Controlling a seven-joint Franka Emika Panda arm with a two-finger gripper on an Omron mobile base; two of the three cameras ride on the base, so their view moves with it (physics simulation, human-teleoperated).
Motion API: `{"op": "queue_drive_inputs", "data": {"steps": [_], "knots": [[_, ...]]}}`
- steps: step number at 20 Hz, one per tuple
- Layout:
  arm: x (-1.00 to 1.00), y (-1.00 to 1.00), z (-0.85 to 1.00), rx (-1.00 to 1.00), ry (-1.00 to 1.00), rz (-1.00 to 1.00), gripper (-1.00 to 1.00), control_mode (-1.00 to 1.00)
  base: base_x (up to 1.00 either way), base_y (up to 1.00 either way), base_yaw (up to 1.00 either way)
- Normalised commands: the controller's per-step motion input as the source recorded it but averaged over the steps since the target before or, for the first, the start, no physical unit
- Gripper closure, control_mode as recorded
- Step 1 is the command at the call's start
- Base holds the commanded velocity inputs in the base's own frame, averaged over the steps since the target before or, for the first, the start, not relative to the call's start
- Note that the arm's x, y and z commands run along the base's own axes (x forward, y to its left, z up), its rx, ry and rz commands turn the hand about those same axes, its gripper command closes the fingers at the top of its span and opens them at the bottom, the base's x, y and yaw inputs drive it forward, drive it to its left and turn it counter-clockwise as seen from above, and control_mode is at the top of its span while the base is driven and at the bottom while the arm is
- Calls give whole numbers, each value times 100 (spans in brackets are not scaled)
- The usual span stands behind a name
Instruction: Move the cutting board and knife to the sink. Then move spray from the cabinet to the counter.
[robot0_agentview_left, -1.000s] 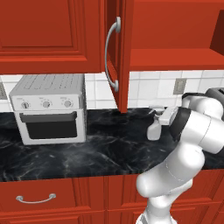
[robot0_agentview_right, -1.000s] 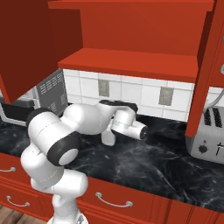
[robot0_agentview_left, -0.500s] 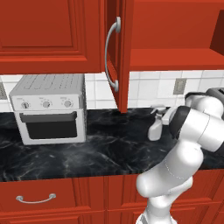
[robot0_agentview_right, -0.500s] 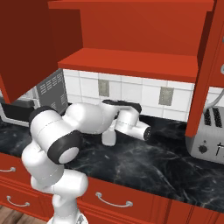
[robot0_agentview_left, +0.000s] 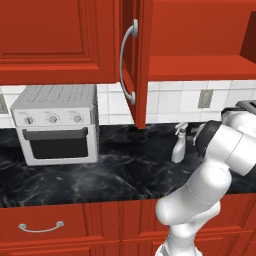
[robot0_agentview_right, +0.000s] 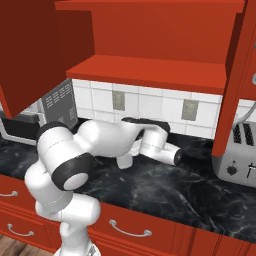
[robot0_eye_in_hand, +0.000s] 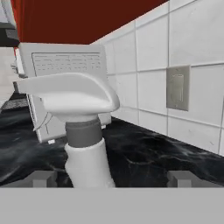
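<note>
Hand view: spray (robot0_eye_in_hand: 85, 131) upright on table (robot0_eye_in_hand: 144, 153), between spread fingertips (robot0_eye_in_hand: 39, 178), untouched. Gripper (robot0_eye_in_hand: 109, 179) open, backing off since second ago. Spray at cabinet's (robot0_agentview_left: 137, 65) 5 o'clock. Likely placed; task near done.

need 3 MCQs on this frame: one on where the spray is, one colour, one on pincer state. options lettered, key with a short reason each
1. Where is the spray bottle?
A. on the cabinet shelf
B. upright on the black counter
C. lying in a sink

2. What colour is the cabinet door hanging open above the counter?
A. red
B. white
C. black

3. What state is the pincer in?
A. shut on the bottle
B. open, tips apart on either side of the bottle
C. shut on nothing

Key:
1 B, the left base view shows it standing on the worktop right of the toaster oven.
2 A, door and shelf are both red.
3 B, the hand view shows both tips wide apart with the bottle between them.
</note>
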Motion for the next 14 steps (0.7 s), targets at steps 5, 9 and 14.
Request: {"op": "queue_drive_inputs", "data": {"steps": [5, 9, 14], "knots": [[-36, -17, 2, 0, 0, 5, -100, -100, 0, 0, 0], [-60, -11, 27, -6, -2, 0, -100, -100, 0, 0, 0], [-68, 0, 55, -12, 0, -1, -100, -100, 0, 0, 0]]}}
